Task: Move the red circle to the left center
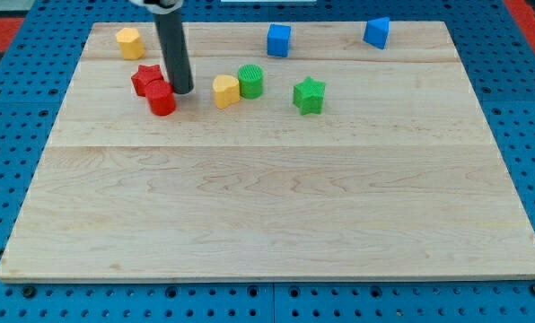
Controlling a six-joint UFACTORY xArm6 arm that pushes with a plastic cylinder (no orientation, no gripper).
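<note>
The red circle (161, 99) is a short red cylinder on the wooden board (267, 197), at the upper left. A red star (145, 79) touches it on its upper left side. My tip (182, 91) stands just to the right of the red circle, right against it or nearly so. The dark rod rises from the tip to the view's top edge.
A yellow block (129, 42) lies at the top left. A yellow heart-like block (225, 91) and a green cylinder (250, 81) touch each other right of my tip. A green star (309, 95) lies further right. A blue cube (278, 39) and a blue block (377, 32) lie at the top.
</note>
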